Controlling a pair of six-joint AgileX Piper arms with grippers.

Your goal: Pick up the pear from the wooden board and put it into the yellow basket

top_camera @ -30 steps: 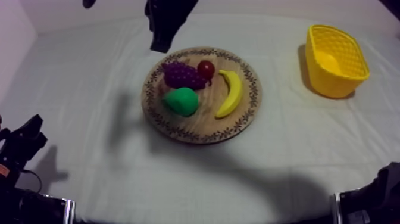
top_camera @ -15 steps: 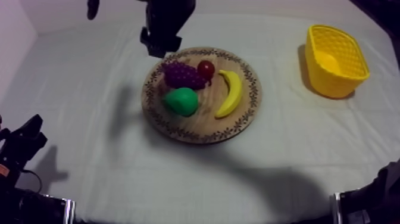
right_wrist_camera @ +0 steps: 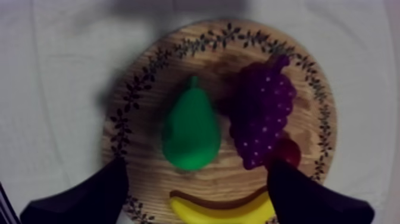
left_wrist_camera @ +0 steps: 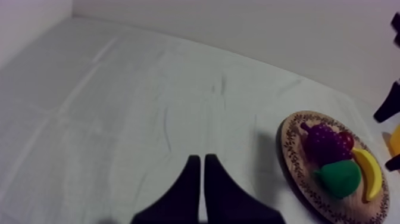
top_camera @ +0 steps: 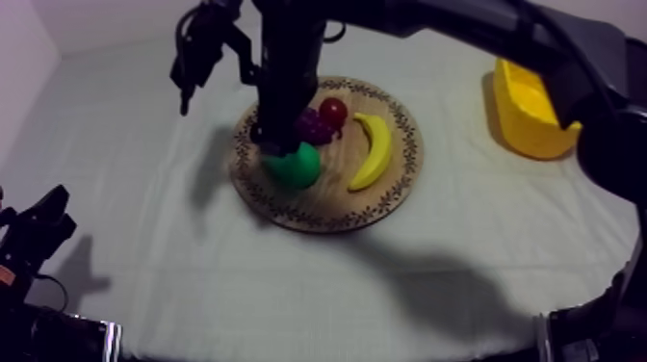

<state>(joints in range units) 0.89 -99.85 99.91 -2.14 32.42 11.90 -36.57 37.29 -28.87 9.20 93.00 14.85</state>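
Swung in over board (top_camera: 318, 217) since earlier frame with right gripper (right_wrist_camera: 196, 165); fingers spread wide, empty, above pear (right_wrist_camera: 190, 128). Pear on board, just beside grapes (right_wrist_camera: 262, 119). Left gripper (left_wrist_camera: 199, 173) low at left, fingers pressed together, empty. Basket (top_camera: 534, 116) well apart.

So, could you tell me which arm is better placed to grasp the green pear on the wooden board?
The right. The right gripper hangs open over the green pear on the round wooden board; the left gripper lies shut over cloth, apart from the board.
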